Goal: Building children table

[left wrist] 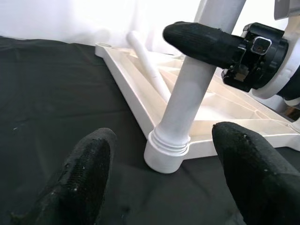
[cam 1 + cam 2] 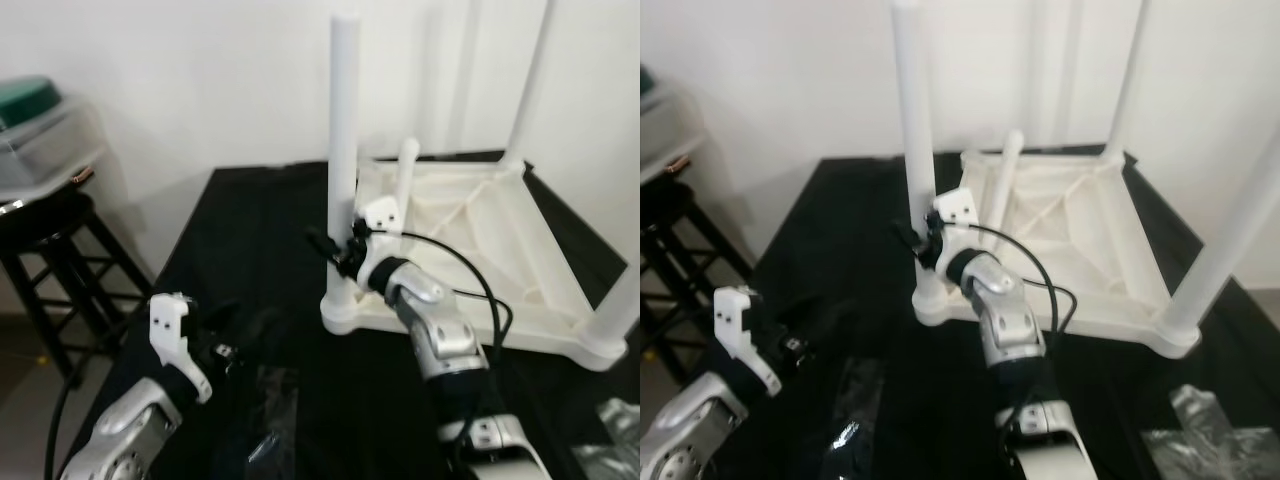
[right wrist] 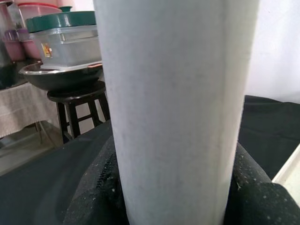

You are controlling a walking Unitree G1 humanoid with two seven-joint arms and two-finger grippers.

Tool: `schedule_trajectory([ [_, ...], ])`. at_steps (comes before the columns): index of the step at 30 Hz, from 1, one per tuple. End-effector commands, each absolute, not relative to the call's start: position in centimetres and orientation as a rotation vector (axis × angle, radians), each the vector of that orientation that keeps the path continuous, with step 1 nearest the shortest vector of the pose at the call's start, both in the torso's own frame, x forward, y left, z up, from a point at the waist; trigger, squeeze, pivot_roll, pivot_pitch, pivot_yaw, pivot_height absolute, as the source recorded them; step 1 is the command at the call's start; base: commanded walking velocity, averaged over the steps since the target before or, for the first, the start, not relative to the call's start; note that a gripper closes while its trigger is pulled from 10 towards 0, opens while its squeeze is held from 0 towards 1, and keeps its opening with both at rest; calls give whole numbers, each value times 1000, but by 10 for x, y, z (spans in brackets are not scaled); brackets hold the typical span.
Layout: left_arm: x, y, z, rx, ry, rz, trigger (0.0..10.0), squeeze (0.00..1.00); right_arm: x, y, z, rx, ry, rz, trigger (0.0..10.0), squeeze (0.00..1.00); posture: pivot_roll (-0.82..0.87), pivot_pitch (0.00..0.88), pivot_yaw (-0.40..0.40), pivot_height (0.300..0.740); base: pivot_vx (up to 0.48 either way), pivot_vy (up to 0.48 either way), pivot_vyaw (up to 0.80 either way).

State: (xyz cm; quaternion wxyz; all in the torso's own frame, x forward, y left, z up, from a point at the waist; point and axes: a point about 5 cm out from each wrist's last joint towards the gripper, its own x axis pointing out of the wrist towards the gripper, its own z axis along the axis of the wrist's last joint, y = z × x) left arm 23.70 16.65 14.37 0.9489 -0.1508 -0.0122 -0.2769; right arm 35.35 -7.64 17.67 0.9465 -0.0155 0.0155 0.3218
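The white children's table [image 2: 540, 340] lies upside down on a black cloth. Several white legs stand up from its corners. My right gripper [image 2: 335, 248] is shut on the near-left leg [image 2: 343, 150] a little above its socket [image 1: 166, 152]. In the right wrist view that leg [image 3: 173, 108] runs between the black fingers [image 3: 93, 197]. A loose leg [image 2: 404, 172] leans inside the underside frame. My left gripper [image 1: 164, 187] hovers open well above the cloth, short of the near-left corner and pointing at it, with nothing between its fingers [image 1: 84, 173].
A black stool [image 2: 50, 230] at the left carries a pan and lidded containers [image 2: 40, 130]. A white wall stands close behind the table. Crumpled clear plastic lies on the cloth at the front [image 2: 615, 430] and between the arms [image 2: 270, 400].
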Motion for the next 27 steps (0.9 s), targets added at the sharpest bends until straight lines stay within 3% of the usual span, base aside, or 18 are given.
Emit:
schedule_trajectory([
  [1, 238, 169, 144, -300, -27, -553, 10000, 0, 343, -78, 128, -23, 242, 670, 0, 0, -76, 60, 49, 740, 0, 0, 0],
  [3, 238, 170, 145, -301, -37, -539, 10000, 0, 342, -76, 128, -26, 239, 682, 0, 0, -72, 62, 50, 740, 0, 0, 0],
  [4, 239, 170, 145, -298, -39, -532, 10000, 0, 342, -77, 128, -28, 246, 677, 2000, 0, -65, 54, 48, 740, 0, 0, 0],
  [5, 239, 171, 145, -297, -39, -533, 10000, 0, 342, -78, 128, -21, 257, 671, 10000, 0, -62, 55, 50, 740, 0, 0, 0],
  [8, 239, 171, 146, -296, -37, -535, 10000, 0, 338, -76, 131, -19, 264, 635, 10000, 0, -62, 55, 50, 740, 0, 0, 0],
  [9, 239, 171, 145, -296, -34, -539, 10000, 0, 336, -74, 138, -29, 233, 670, 10000, 1000, -57, 53, 59, 740, 0, 0, 0],
  [11, 240, 171, 145, -297, -32, -542, 10000, 0, 334, -71, 146, -38, 204, 725, 10000, 1000, -55, 52, 60, 740, 0, 0, 0],
  [13, 240, 170, 145, -296, -27, -550, 10000, 0, 336, -69, 180, -19, 64, 974, 10000, 1000, -49, 51, 67, 740, 0, 0, 0],
  [15, 240, 170, 145, -296, -27, -550, 10000, 0, 336, -69, 180, -19, 64, 974, 10000, 1000, -49, 51, 67, 740, 0, 0, 0],
  [17, 240, 169, 145, -296, -25, -553, 10000, 0, 335, -74, 207, -62, -43, 1213, 10000, 1000, -45, 48, 66, 740, 0, 0, 0],
  [18, 240, 169, 145, -295, -24, -553, 10000, 0, 335, -78, 216, -129, -74, 1331, 10000, 118, -37, 46, 63, 740, 0, 0, 0],
  [19, 240, 169, 145, -294, -24, -553, 10000, 0, 336, -80, 221, -179, -86, 1399, 10000, 118, -37, 46, 63, 740, 0, 0, 0],
  [20, 240, 168, 145, -293, -23, -552, 10000, 0, 338, -82, 226, -204, -81, 1451, 10000, 0, -25, 48, 53, 740, 0, 0, 0],
  [27, 237, 169, 144, -277, -22, -540, 10000, 0, 347, -84, 233, -251, -11, 1574, 10000, 0, 3, 49, 42, 740, 0, 0, 0],
])
